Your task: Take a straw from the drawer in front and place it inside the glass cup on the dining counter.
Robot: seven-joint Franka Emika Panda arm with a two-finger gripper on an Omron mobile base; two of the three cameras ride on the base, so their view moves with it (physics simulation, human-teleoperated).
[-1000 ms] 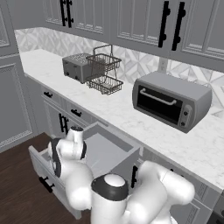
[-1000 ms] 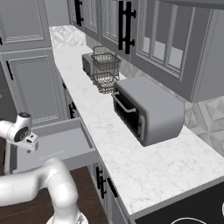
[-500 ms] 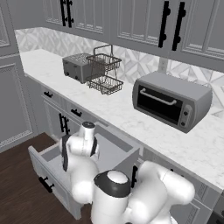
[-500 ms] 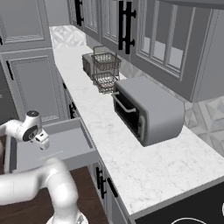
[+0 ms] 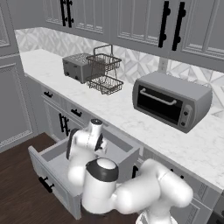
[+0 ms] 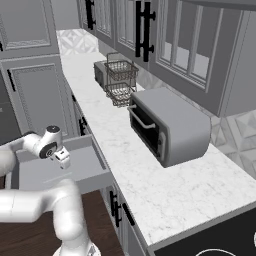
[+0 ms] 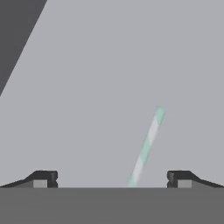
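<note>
- You will find no readable text, label, brand, number or sign in any of the three views.
- The toaster oven (image 5: 171,100) at the right of the left base view has a plain front; its knobs carry no marks you can read.
- The toaster (image 5: 75,66) at the upper left is blank too.
- The straw (image 7: 147,146) in the hand view carries pale green and white bands, no lettering.

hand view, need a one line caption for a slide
Open gripper poised above a green-and-white striped straw lying on the grey floor of the drawer, straw between the fingertips.
</note>
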